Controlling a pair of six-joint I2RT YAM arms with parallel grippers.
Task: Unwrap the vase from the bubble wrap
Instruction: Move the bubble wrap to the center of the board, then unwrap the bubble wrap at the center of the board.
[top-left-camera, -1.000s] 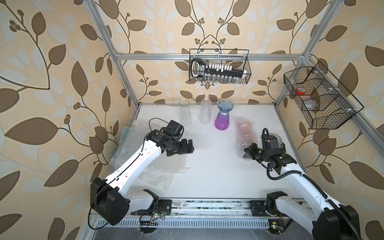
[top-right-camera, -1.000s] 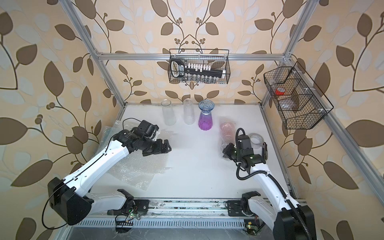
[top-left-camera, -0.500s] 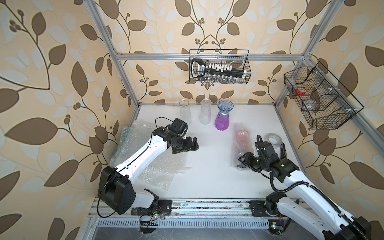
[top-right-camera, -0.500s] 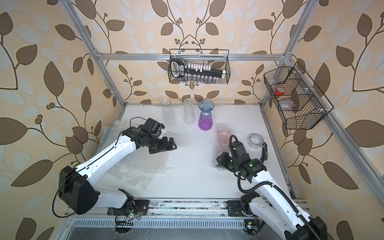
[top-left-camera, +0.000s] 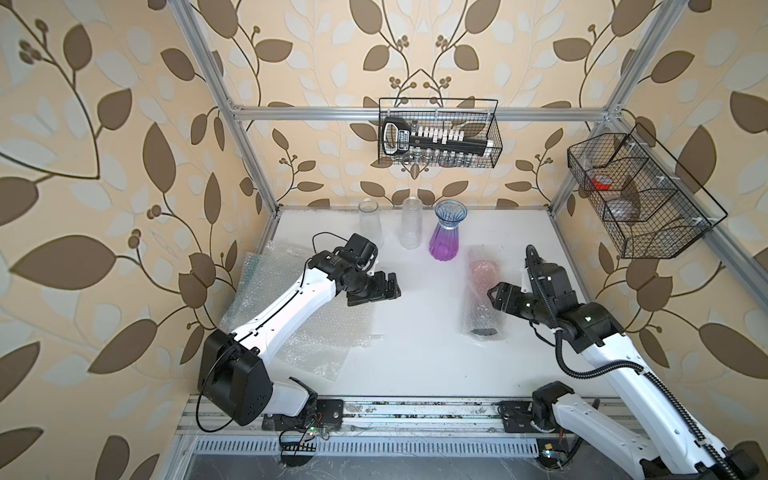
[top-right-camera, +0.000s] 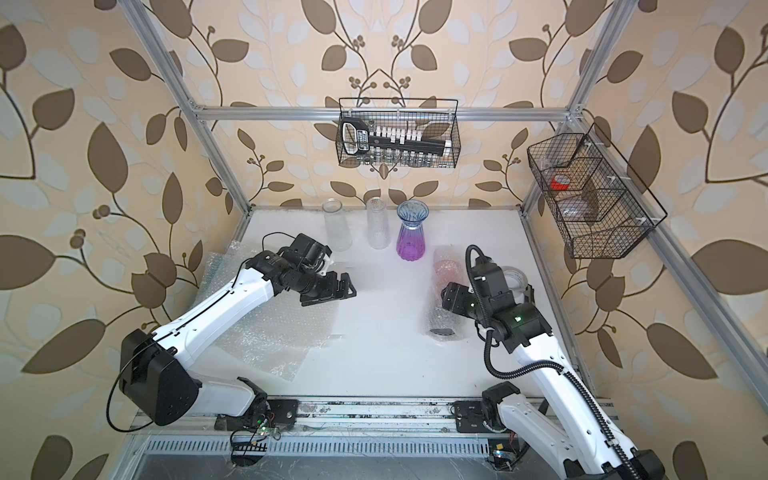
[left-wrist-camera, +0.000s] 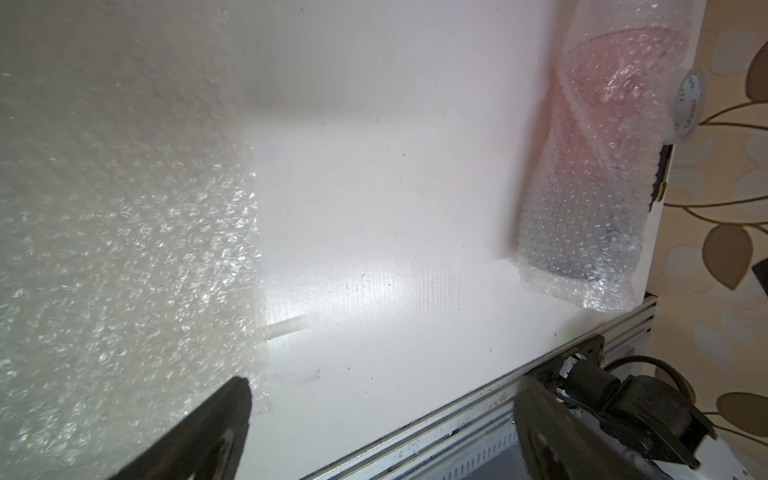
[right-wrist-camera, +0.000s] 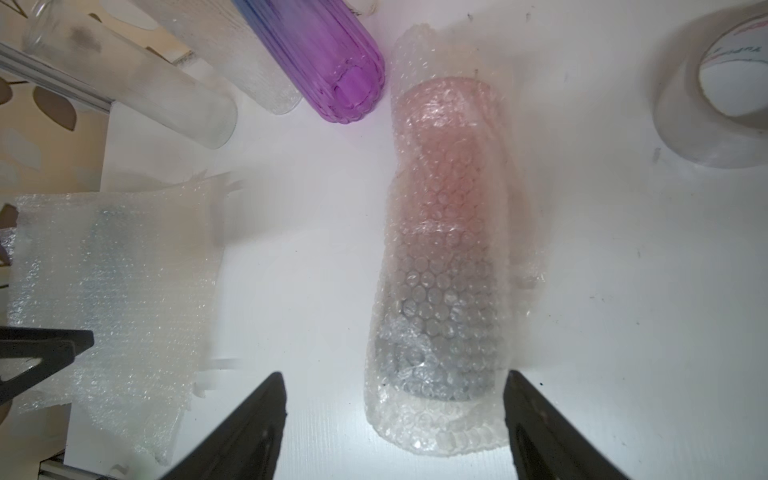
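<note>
Tabletop (top-left-camera: 415, 353): wrapped vase (top-left-camera: 480, 318) lies front-to-back, pink end rearward.

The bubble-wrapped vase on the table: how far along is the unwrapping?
Done: three bare vases stand at the back, and loose bubble wrap sheets lie spread out. In hand: nothing; the right end effector is open at the wrapped pink vase, the left end effector open too. Left: that vase lies fully wrapped.

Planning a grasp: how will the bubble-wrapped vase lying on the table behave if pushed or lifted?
The wrapped vase lies on its side, roughly cylindrical, so it may roll if pushed. Its bubble wrap looks loose at the end, so it would probably flex and slip when gripped.
</note>
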